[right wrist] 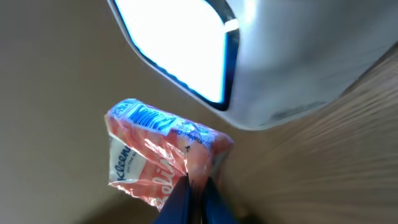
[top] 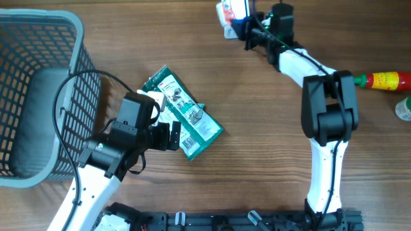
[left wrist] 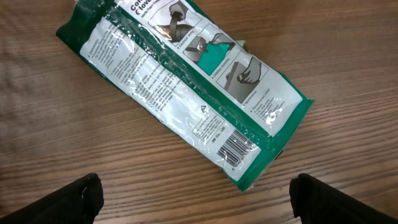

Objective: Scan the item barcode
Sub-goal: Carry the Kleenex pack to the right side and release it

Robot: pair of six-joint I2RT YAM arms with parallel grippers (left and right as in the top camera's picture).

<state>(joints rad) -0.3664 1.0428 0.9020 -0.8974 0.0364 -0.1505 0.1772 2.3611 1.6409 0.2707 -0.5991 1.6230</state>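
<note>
Wooden table (left wrist: 56, 124) with a green-and-white packet (left wrist: 180, 81) lying flat on it, long axis running diagonally from upper left to lower right. The barcode (left wrist: 238, 148) faces up on the white panel near the packet's lower-right end. Printed pictures fill the packet's upper-right side. My left gripper (left wrist: 198, 200) hangs above the packet with its jaws spread wide. My two dark fingers (left wrist: 78, 200) are clear of the packet, one to either side of its barcode end.

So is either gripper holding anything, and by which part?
Right gripper pinches the Kleenex tissue pack by one wrapper edge. Left gripper is open above the green packet, holding nothing.
</note>
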